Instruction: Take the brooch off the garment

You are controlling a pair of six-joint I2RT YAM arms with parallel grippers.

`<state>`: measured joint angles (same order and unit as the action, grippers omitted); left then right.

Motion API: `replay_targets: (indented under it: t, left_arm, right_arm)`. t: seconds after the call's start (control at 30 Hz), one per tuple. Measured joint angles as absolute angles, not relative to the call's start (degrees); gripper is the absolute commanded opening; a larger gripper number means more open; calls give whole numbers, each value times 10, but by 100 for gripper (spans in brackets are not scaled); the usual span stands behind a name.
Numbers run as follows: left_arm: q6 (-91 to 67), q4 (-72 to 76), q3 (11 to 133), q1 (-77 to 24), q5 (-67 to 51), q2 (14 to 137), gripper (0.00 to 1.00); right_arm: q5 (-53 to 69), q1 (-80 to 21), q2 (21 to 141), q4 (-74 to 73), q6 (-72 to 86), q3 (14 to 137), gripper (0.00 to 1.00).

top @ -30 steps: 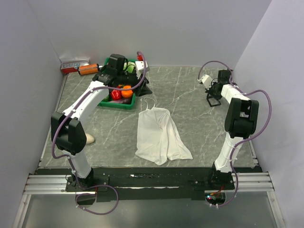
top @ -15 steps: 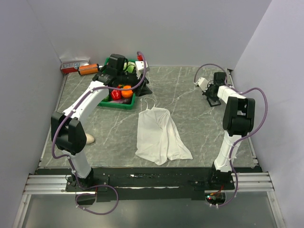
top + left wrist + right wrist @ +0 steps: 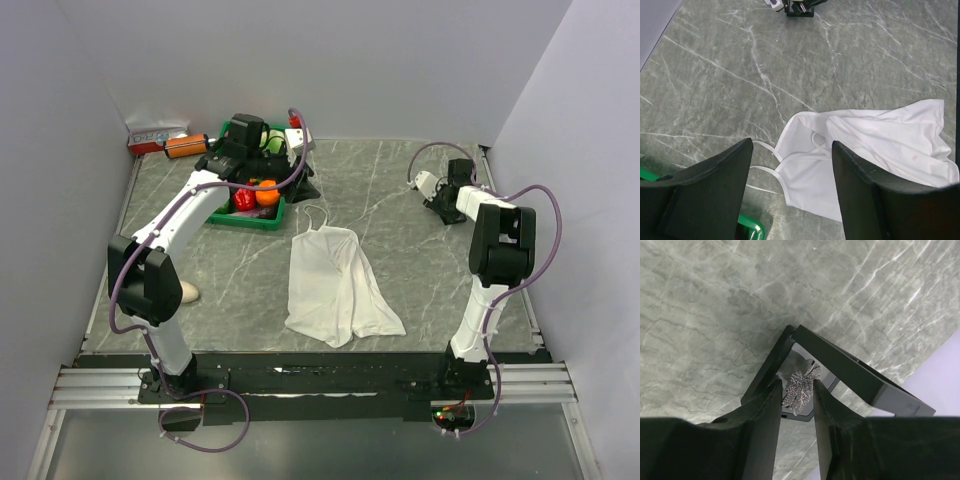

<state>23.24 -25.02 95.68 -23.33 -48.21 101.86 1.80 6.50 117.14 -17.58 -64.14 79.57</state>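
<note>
Right pincer releases the grainy, leaf-shaped silvery brooch; left pincer gapes near limp white garment.

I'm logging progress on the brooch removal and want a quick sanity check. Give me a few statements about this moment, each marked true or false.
1. The right gripper is letting go of the brooch. True.
2. The brooch is pinned to the garment. False: it sits between the right gripper's fingers, with only table and a black frame beneath it and no cloth nearby.
3. The left gripper is open. True.
4. The left gripper is clamped on the garment. False: it holds nothing and hangs above the strap end of the garment.
5. The garment lies on the table between the two arms. True.
</note>
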Motion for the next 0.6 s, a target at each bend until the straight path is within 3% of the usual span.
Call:
replay_targets:
  t: [0.53, 0.6]
  left_arm:
    - [232, -252, 957, -233, -488, 1019, 69]
    - [232, -252, 957, -233, -488, 1019, 70]
  right_arm:
    - [33, 56, 1132, -247, -554, 796, 67]
    - [42, 55, 1127, -265, -534, 797, 100]
